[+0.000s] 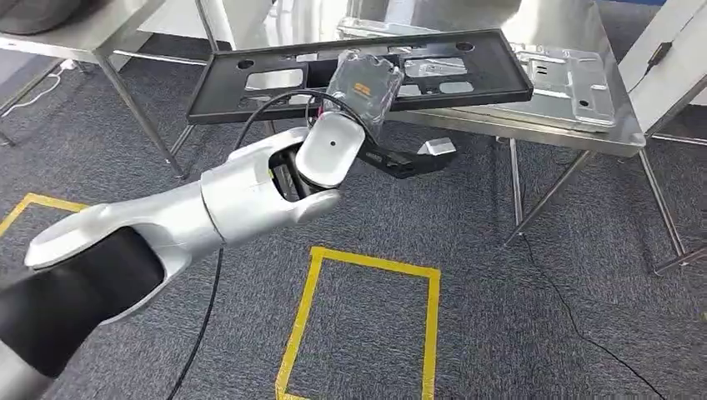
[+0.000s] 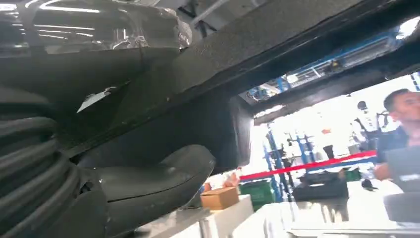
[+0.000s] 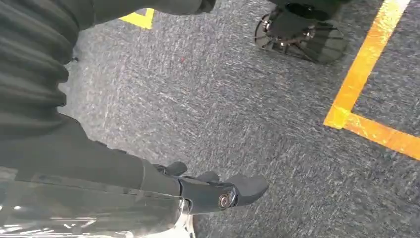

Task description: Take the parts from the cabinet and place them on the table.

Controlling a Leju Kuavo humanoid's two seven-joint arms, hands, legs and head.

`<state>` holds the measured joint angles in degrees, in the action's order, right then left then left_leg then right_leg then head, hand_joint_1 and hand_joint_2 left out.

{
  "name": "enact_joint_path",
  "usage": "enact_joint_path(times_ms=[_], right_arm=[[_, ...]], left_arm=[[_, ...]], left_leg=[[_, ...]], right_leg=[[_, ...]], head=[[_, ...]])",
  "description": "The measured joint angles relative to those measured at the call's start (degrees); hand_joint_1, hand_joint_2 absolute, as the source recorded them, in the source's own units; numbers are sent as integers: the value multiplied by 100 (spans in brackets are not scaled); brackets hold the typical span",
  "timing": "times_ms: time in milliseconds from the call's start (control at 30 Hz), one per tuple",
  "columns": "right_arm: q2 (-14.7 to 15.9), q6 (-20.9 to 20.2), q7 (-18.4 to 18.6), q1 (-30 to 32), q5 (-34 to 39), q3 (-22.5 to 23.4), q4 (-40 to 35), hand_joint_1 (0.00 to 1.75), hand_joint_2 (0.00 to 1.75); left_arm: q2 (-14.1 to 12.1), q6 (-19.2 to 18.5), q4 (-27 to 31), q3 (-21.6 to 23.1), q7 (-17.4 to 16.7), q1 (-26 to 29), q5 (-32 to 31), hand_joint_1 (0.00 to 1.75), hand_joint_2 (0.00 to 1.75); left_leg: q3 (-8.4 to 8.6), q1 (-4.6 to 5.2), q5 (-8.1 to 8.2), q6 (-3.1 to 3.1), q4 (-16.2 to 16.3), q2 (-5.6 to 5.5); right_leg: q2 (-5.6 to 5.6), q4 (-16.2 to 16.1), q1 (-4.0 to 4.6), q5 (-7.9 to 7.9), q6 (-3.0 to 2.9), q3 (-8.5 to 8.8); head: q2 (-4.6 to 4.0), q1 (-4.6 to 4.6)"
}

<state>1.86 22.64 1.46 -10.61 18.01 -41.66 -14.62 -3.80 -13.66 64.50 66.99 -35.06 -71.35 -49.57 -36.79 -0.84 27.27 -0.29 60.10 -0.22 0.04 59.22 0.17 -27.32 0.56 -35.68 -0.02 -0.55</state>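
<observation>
A long black frame part (image 1: 358,75) with several cut-outs is held in my left hand at the edge of the steel table (image 1: 613,137), its front edge overhanging toward me. A flat silver metal part (image 1: 567,79) rests on the table to its right. My left arm reaches forward, and my left hand (image 1: 408,158) grips the frame between its dark fingers and thumb. In the left wrist view the frame's black underside (image 2: 198,74) runs close above the thumb (image 2: 153,173), which is against it. My right hand (image 3: 218,191) hangs over the carpet, holding nothing.
A second steel table (image 1: 100,42) stands at the far left. Yellow tape squares (image 1: 367,267) mark the grey carpet. Table legs (image 1: 546,196) slant down to the right of my hand. A person (image 2: 401,124) sits in the distance behind a desk.
</observation>
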Motion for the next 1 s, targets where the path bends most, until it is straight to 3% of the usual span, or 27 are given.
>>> enact_joint_path(times_ms=[33, 67, 100, 200, 300, 433, 1000], right_arm=[[-2, 0, -2, 13, 0, 0, 0, 0, 175], [-13, 0, -2, 20, 0, 0, -2, 0, 175], [-9, 0, 0, 27, 0, 0, 2, 0, 175], [-9, 0, 0, 56, -2, 0, 2, 0, 175], [-15, 0, -17, 66, 0, -13, 2, 0, 175], [-22, 0, -59, 63, 61, -15, 2, 0, 175], [-24, 0, -98, 57, 66, -15, 2, 0, 175]], left_arm=[[0, 0, -4, -2, 0, -8, 0, 175, 175], [0, 0, -7, -2, 0, -10, 0, 175, 175], [0, 0, -4, -2, 2, -14, -4, 175, 175], [4, 11, -4, 2, 7, -14, -20, 175, 175], [9, 28, -4, 9, 13, -20, -33, 175, 175], [17, 50, 4, 7, 15, -20, -61, 175, 175], [35, 39, 15, 15, 46, -20, -247, 175, 175]], left_leg=[[16, 7, 0, -44, -16, 26], [36, 28, 56, 90, -35, 43], [41, 37, 29, 236, -38, 76], [72, 35, 10, 194, -76, 90], [86, 33, -8, 112, -108, 84], [87, 28, -7, 31, -117, 58], [82, 39, -1, 21, -121, 19]], right_leg=[[21, -59, -6, 37, -56, 17], [37, -90, -17, 45, 42, 20], [62, -98, -22, 54, 61, 20], [96, -97, -16, 56, 30, 21], [101, -93, -15, 52, 15, 19], [97, -86, -15, 40, -1, 19], [75, -149, -34, 43, 11, 62]], head=[[0, -2], [0, 6], [0, 41], [0, 90], [0, 155], [0, 177], [0, 140]])
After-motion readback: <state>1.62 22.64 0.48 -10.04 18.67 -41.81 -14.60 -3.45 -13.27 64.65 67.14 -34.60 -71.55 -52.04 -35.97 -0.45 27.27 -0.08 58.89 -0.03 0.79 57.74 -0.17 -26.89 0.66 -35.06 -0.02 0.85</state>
